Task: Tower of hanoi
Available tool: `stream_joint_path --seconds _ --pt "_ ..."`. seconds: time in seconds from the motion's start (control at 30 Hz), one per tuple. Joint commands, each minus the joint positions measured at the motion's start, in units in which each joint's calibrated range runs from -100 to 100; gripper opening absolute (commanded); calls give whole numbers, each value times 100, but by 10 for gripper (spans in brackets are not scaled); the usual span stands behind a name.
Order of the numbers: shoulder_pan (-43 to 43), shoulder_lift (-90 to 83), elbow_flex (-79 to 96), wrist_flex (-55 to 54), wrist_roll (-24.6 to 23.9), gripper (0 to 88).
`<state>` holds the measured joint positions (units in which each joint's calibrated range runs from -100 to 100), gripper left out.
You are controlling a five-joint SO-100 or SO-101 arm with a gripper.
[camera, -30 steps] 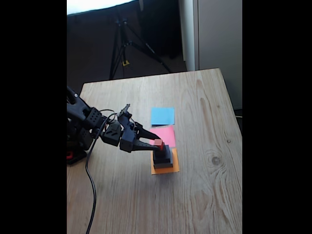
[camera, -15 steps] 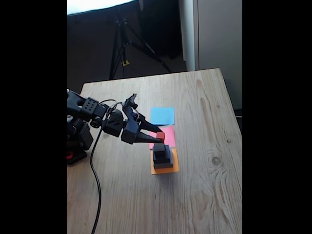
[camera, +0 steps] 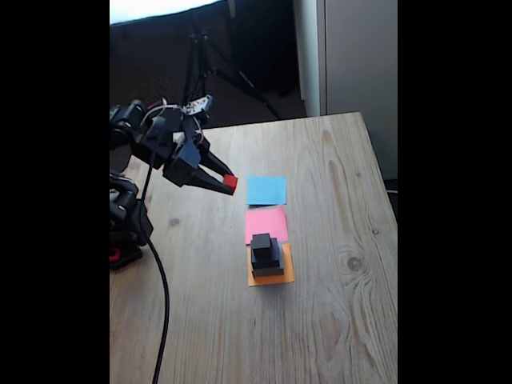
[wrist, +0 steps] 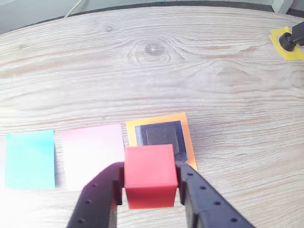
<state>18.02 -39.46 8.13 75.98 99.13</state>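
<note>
— wooden table (camera: 336,240) with a knot in the grain, dark room behind it and a tripod (camera: 204,68) standing past the far edge. what's on top?

— three paper squares in a row in the fixed view: blue paper square (camera: 266,190) farthest, pink paper square (camera: 266,224) in the middle, orange paper square (camera: 270,276) nearest. a stack sits on the orange one: grey slab (camera: 269,270) at the bottom, black slab (camera: 266,259) on it, black cube (camera: 261,243) on top.

— and the gripper?

— the gripper (camera: 230,183) is raised above the table, left of the blue square in the fixed view. its two black fingers (wrist: 97,199) are clamped on either side of the red cube (wrist: 149,175), which hangs in the air, touching nothing else.

— anything else in the wrist view?

— the stack (wrist: 161,135) seen from above just beyond the cube, and a black foot on yellow tape (wrist: 285,38) at the top right corner.
</note>
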Motion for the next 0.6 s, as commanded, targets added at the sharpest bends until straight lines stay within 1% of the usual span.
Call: stream_joint_path --seconds 0.0,0.17,0.33,0.4,0.57 --pt "-285 10 -1749 1269 87 3" --pt "-611 -43 -2431 1884 87 3" --pt "-878 -240 -2004 1932 87 3" --pt "-970 -414 -1485 1754 87 3" --pt "-1129 -1058 505 646 87 3"
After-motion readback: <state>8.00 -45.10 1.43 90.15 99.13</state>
